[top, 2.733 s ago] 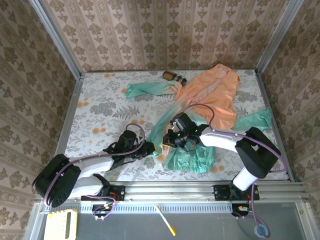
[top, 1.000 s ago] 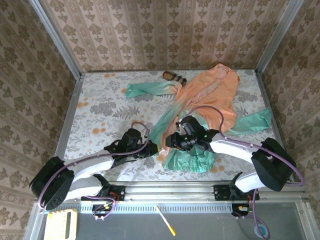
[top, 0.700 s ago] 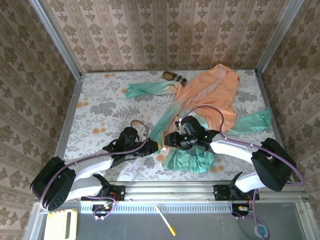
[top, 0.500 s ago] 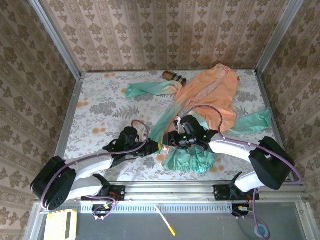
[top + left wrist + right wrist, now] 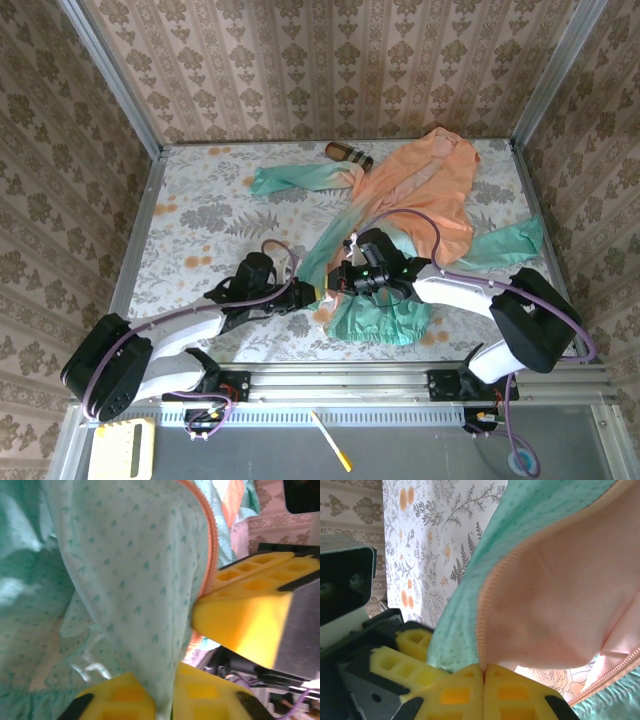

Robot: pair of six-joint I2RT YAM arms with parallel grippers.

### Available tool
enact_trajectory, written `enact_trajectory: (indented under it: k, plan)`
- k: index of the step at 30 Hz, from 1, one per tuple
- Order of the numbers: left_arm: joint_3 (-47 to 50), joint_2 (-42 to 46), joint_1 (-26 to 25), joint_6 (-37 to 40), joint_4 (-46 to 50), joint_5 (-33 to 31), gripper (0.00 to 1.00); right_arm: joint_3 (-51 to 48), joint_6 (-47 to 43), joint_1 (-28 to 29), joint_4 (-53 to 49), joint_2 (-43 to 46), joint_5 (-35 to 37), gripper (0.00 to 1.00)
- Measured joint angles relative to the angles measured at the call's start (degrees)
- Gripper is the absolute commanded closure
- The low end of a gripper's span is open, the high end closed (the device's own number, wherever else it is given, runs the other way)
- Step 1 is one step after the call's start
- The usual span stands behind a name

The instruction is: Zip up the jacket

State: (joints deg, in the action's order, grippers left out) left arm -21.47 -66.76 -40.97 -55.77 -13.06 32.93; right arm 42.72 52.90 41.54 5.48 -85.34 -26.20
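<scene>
Thin fabric, peach-orange fading to mint green: the jacket [image 5: 415, 190], one item, lying open and rumpled on the floral table [image 5: 200, 220].

Position: the orange body spreads beyond and to the right of the right pincer [image 5: 337, 284]. The gathered mint hem [image 5: 380, 322] bunches just on its near side. One sleeve trails well off to the far left of both pincers.

Right pincer, wrist view: pads pressed together, nipping the orange zipper edge [image 5: 487, 610] where it runs down into their seam. The front panel rises from the pads in a loose fold.

Left pincer [image 5: 165, 692]: pads close on either side of a fold of mint cloth, pinching it. Just ahead of it, another run of zipper tape curves down to meet a yellow finger [image 5: 240, 620] of the right pincer. The two pincers sit just beside each other, tips nearly touching.

Step in hand, as judged: gathering the two bottom ends of the zipper at the hem. The front is not yet joined, and the slider cannot be made out.

Next move calls for lining up both edges, seating one end in the slider and holding the hem side taut. The alignment is fine work, since cloth this thin sags and twists readily.
</scene>
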Motion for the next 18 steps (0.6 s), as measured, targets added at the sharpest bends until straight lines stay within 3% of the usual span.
enact_trajectory:
  k: [4,7,11,18]
  plan:
    - [-4.66,5.35,0.31,4.15,12.76,-2.43,0.69,1.38,0.17,0.00,-3.10,0.35,0.02,1.00]
    - [-8.35,10.80,0.31,6.40,20.15,-5.77,0.79,1.88,0.90,-0.02,-4.96,1.42,0.02,1.00]
    - [-10.21,15.89,-0.35,7.63,25.00,-9.60,0.83,2.27,1.40,0.00,-7.45,2.99,0.02,1.00]
    - [-11.06,15.10,-8.87,6.34,27.30,-15.56,0.67,2.56,1.62,0.00,-11.37,6.25,0.24,1.00]
